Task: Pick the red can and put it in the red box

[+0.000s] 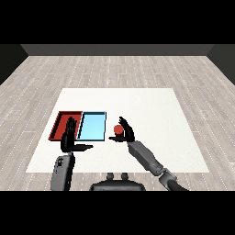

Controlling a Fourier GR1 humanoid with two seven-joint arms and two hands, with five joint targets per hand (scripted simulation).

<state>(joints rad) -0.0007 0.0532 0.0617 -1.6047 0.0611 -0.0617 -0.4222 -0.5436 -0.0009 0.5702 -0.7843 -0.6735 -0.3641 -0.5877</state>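
With my right hand open at the red can beside the light blue tray, I judged a high carry safest toward the red tray.

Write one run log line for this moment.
right hand: open beside red can | left hand: open | red tray: no can inside

I am reading no text, label, brand, number or sign anywhere from here. The red can, the red tray at nine o'clock and the light blue tray beside it are showing plain, unmarked surfaces.
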